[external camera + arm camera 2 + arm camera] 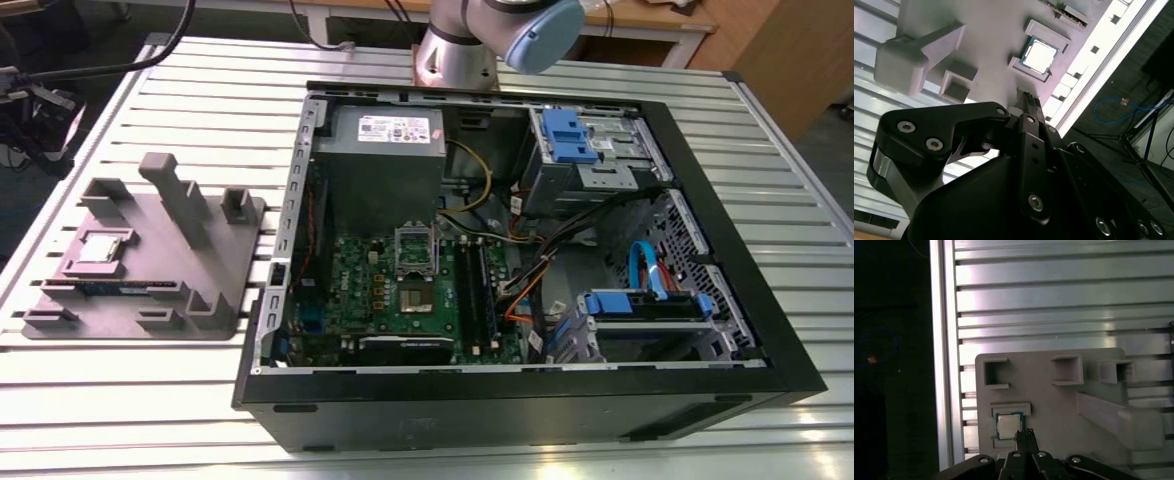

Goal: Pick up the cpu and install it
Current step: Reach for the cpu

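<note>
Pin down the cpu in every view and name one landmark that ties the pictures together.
Exterior view: the cpu lies in a square recess on the grey fixture, at the exterior view's left, outside the computer case.
Second wrist view: the cpu sits in that recess, just beyond the gripper.
First wrist view: the cpu lies right beside the gripper.
Shared landmark: the fixture's tall post.
</note>
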`<action>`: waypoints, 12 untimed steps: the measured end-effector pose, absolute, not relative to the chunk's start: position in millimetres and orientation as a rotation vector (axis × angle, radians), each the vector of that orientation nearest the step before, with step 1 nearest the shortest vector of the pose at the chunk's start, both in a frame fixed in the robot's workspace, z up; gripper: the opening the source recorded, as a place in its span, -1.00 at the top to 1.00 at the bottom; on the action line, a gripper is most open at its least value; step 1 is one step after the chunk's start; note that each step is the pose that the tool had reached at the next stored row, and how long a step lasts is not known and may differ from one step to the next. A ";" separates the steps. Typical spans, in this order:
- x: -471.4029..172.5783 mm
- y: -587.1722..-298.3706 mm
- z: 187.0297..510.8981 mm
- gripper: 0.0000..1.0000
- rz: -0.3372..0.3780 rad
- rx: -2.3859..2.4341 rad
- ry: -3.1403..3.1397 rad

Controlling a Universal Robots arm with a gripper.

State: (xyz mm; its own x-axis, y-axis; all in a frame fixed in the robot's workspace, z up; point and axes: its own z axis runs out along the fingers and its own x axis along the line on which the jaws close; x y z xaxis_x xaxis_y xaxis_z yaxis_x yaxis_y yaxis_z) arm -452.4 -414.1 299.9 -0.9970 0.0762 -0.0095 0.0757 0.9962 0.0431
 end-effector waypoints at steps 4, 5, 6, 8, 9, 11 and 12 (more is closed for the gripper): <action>-452.8 -420.7 292.9 0.79 0.067 0.119 3.127; -452.8 -423.9 285.0 0.79 0.067 0.119 3.127; -452.8 -424.6 283.4 0.79 0.067 0.119 3.127; -452.9 -426.2 280.0 0.79 0.067 0.119 3.128; -452.8 -427.1 278.1 0.79 0.067 0.119 3.128; -452.8 -428.6 274.5 0.79 0.067 0.119 3.128; -452.8 -429.2 272.7 0.79 0.067 0.119 3.128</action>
